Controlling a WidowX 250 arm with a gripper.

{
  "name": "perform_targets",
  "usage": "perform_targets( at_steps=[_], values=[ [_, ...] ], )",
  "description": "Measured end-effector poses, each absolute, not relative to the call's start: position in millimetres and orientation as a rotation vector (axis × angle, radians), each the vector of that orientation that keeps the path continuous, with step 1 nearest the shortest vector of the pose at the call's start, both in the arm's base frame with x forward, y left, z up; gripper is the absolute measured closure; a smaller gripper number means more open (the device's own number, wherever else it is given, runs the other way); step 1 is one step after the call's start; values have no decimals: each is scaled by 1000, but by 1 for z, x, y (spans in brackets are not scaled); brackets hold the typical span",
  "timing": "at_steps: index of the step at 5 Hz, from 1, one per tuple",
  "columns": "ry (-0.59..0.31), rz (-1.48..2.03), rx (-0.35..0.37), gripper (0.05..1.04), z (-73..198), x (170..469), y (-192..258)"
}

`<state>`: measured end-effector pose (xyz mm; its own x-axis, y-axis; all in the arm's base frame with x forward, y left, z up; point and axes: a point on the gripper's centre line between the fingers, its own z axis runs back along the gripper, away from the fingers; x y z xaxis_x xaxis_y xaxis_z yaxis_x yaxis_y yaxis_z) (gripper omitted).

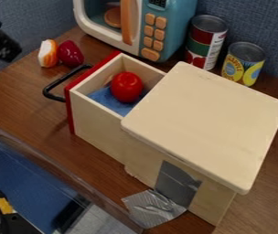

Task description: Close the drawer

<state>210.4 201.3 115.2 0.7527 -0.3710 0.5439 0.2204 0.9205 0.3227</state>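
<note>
At the upper left edge hangs the black gripper (2, 45), apart from the drawer and to the left of its handle. The wooden drawer (98, 130) stands pulled out of its cabinet (205, 123), with its red front (70, 109) facing left. A black bar handle (55, 87) is fixed to that front. Inside the drawer a red tomato-like ball (126, 87) rests on blue cloth (106, 97). The rear of the drawer is hidden under the cabinet's top.
Behind the drawer stand a toy microwave (157, 29) and two cans (206, 42) (243, 63). Two toy foods, one orange and white (47, 54), one dark red (70, 53), lie beyond the handle. Silver tape (153, 208) runs from the cabinet to the table's (31, 103) front edge.
</note>
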Motion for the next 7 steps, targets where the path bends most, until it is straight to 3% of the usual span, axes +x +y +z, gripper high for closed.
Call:
perform_targets(
  at_steps=[2,3,5,6,7],
  values=[
    [-560,-653,352,83,92,244,232],
    [-542,-796,275,83,85,263,237],
    [-563,-1118,-28,83,81,297,242],
    [-588,-1316,-131,83,83,306,232],
    [-578,-1415,-147,83,67,303,217]
  ],
)
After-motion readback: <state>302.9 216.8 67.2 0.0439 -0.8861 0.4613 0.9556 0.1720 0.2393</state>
